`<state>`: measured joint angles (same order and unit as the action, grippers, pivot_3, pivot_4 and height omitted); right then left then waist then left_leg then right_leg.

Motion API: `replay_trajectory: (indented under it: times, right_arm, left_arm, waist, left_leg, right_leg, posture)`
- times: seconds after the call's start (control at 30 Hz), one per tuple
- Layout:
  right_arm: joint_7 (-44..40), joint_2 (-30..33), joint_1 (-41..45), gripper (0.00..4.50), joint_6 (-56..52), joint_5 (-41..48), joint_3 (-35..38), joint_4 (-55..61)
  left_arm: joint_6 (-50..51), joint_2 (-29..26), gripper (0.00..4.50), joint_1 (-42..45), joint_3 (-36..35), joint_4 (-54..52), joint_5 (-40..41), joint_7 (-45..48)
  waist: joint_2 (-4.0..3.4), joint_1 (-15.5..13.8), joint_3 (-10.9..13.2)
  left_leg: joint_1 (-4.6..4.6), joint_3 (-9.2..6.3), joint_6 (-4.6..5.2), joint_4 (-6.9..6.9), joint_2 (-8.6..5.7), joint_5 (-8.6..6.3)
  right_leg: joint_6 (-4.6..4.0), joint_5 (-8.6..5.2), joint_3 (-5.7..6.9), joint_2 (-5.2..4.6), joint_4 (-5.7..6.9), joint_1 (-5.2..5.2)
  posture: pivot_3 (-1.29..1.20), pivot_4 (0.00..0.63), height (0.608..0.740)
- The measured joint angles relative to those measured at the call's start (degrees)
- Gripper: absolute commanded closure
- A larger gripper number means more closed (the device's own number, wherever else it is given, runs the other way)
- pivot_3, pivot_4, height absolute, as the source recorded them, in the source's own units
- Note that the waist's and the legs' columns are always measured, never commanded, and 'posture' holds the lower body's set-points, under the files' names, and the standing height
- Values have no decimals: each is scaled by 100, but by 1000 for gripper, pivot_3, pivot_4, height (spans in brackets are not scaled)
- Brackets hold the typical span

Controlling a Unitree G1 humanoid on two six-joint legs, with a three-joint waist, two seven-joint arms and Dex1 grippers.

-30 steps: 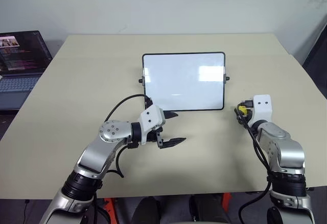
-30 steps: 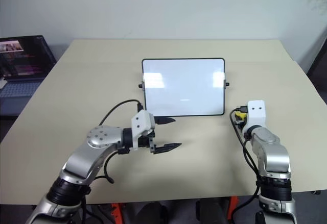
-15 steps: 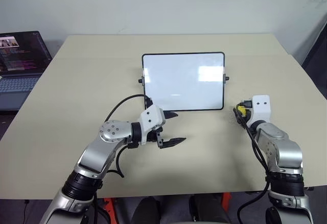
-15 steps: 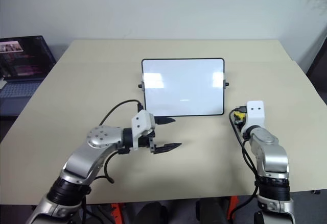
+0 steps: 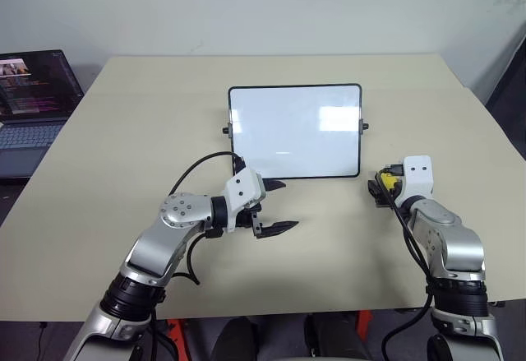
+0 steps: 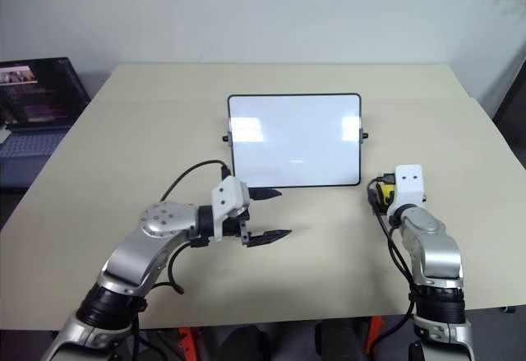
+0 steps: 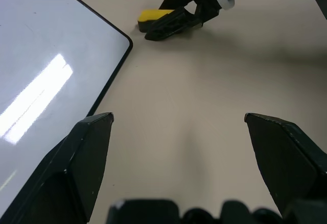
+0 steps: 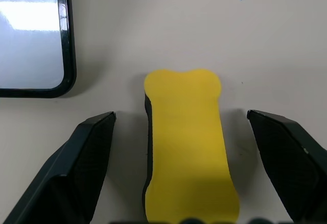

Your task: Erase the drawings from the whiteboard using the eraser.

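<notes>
Since the earlier frame, the right tool [image 8: 180, 132] has spread its two fingers wide and let go of the one yellow eraser [image 8: 185, 142], which now lies flat on the table [image 5: 123, 139] between them, touching neither finger. It sits at about 4 o'clock from the one whiteboard [image 5: 294, 131], just beside its near right corner. No drawing shows on the white surface. Left tool [image 5: 278, 206] hovers open and empty at 6 o'clock from the board. One laptop [image 5: 33, 102] stands at 9 o'clock.
</notes>
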<state>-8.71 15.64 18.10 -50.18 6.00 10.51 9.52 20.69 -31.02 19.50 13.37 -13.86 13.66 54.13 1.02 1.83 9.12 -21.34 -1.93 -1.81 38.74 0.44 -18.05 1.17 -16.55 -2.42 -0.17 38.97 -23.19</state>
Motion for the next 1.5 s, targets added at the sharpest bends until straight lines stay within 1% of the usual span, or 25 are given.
replay_trajectory:
  times: [0.27,0.37,0.43,0.53,0.67,0.73,0.97,1.13,1.23,1.3,1.43,1.5]
  right_arm:
    - [43,97,8,29,-424,179,192,597]
    - [137,94,-27,29,-682,211,258,1032]
    - [178,69,-137,29,-798,234,353,1433]
    - [300,-20,-498,29,-700,205,403,2004]
    - [373,-187,-886,29,-218,194,406,2333]
    - [361,-345,-1214,29,235,224,417,2562]
    - [293,-861,-2739,29,1217,312,494,2856]
    - [244,-936,-3792,29,1913,111,-67,2985]
    - [271,-941,-3936,29,2334,-49,-185,3005]
    - [321,-943,-3943,29,2526,-110,-187,3007]
    - [369,-932,-3855,29,3028,-254,-219,2945]
    - [335,-926,-3764,29,3257,-243,-208,2767]
  left_arm:
    - [12,-11,0,-39,-21,-20,12,-103]
    - [27,-11,0,-149,-48,-137,27,-207]
    - [27,12,0,-240,-182,-167,55,-370]
    - [12,249,0,-410,-549,-198,52,-882]
    - [28,633,0,-666,-850,-405,42,-1581]
    - [64,914,0,-943,-1033,-601,31,-2064]
    - [-10,1597,0,-2588,-1403,-1001,-367,-3417]
    - [-71,2096,0,-3379,-1550,-1511,-678,-4249]
    - [-106,2400,0,-3795,-1516,-1910,-866,-4645]
    - [-122,2452,0,-3920,-1484,-2045,-952,-4765]
    - [-272,2441,0,-3893,-1463,-2204,-1130,-4874]
    - [-286,2488,0,-3860,-1338,-2221,-1188,-4933]
  waist:
    - [0,-3,0]
    - [-1,-1,1]
    - [-1,-10,0]
    - [0,-16,-1]
    - [0,-12,-1]
    - [-1,-12,-2]
    - [-3,-16,-5]
    - [-2,-15,-5]
    - [1,-13,-6]
    - [5,-13,-5]
    - [6,-14,-5]
    - [6,-14,-4]
  left_leg:
    - [-1,-1,0,0,0,0]
    - [-3,-2,0,0,0,0]
    - [-6,-7,0,0,1,0]
    - [-8,-10,0,1,0,0]
    - [-8,-8,0,4,0,0]
    - [-8,-12,0,2,2,0]
    - [-7,-11,-1,3,2,-1]
    - [14,-6,-1,3,2,0]
    - [23,9,-1,3,1,0]
    - [31,9,-1,2,1,0]
    - [49,7,-1,2,1,0]
    - [54,7,0,2,0,-1]
  right_leg:
    - [0,0,0,0,0,0]
    - [0,0,0,0,0,-2]
    - [0,0,4,0,-1,-2]
    - [0,0,6,-1,-3,-2]
    - [1,0,3,-2,-2,-2]
    - [1,0,7,-2,-2,-2]
    - [2,-1,4,-4,-1,-2]
    - [4,-2,1,-4,2,12]
    - [9,-5,-10,-3,-1,18]
    - [24,-14,-10,-1,-1,27]
    - [31,-20,-8,1,-4,49]
    - [32,-20,-8,1,-10,58]
  posture:
    - [0,150,740]
    - [0,150,740]
    - [0,150,740]
    - [0,150,740]
    - [0,150,740]
    - [0,150,740]
    - [0,150,740]
    - [0,150,740]
    - [0,150,740]
    - [0,150,740]
    - [0,150,740]
    - [0,150,740]
